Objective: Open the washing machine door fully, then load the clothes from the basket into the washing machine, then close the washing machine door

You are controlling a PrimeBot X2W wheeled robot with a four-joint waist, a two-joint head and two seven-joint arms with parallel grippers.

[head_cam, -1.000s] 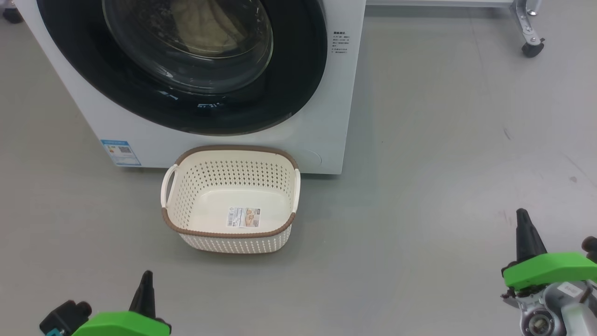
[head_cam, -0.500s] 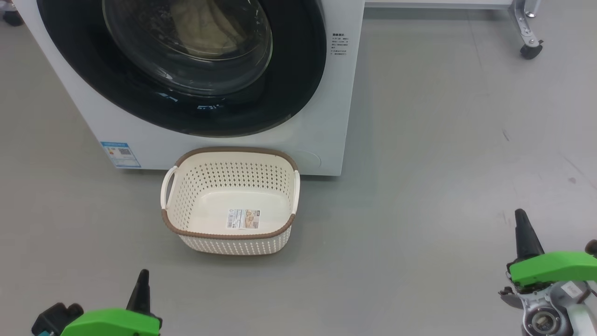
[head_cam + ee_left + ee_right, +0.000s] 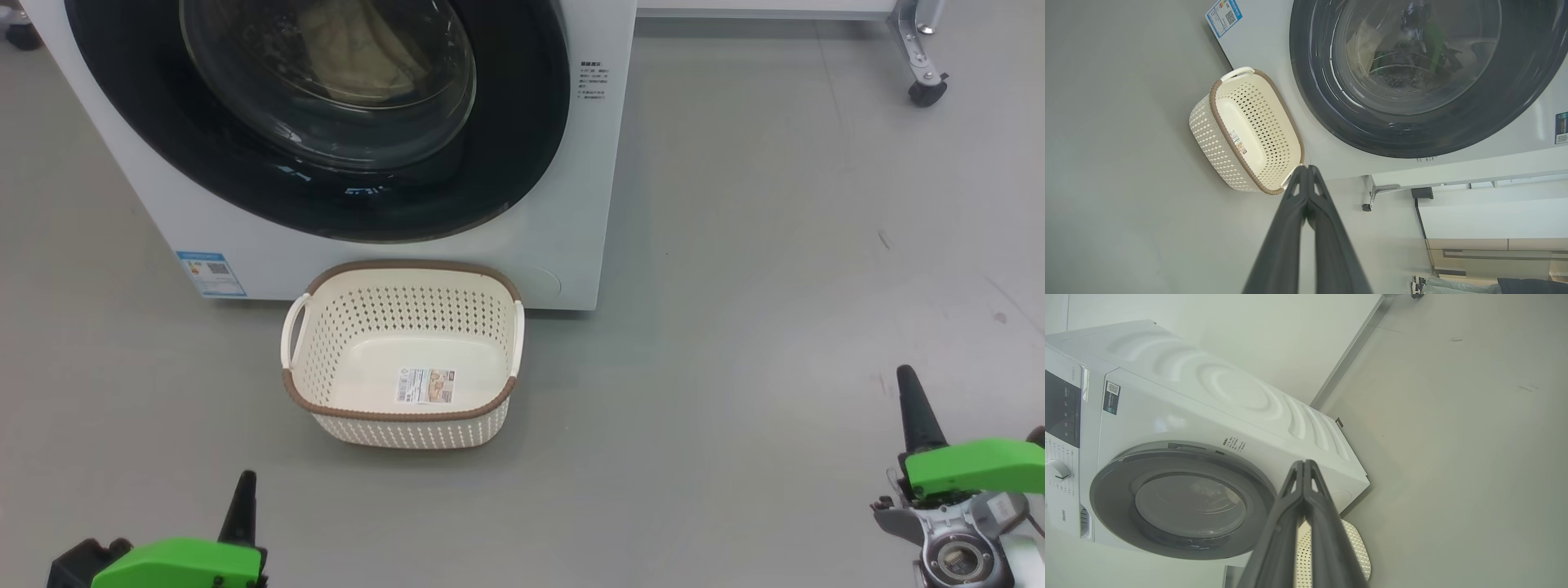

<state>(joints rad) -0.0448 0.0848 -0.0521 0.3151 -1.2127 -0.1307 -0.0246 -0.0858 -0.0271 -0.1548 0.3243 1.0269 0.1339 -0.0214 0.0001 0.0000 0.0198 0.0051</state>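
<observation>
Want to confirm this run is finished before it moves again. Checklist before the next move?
1. Closed washing machine door, flush with the front: ok.
2. Emptied basket: ok.
3. Loaded clothes, visible behind the door glass: ok.
4. Shut left hand, holding nothing: ok.
5. Shut right hand, holding nothing: ok.
6. Door latch engaged: cannot tell.

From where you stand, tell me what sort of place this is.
Likely a lab or test room set up for laundry, not a home: a white front-loading washing machine stands on a plain grey floor, a perforated basket sits before it, and a wheeled metal frame stands nearby.
</observation>
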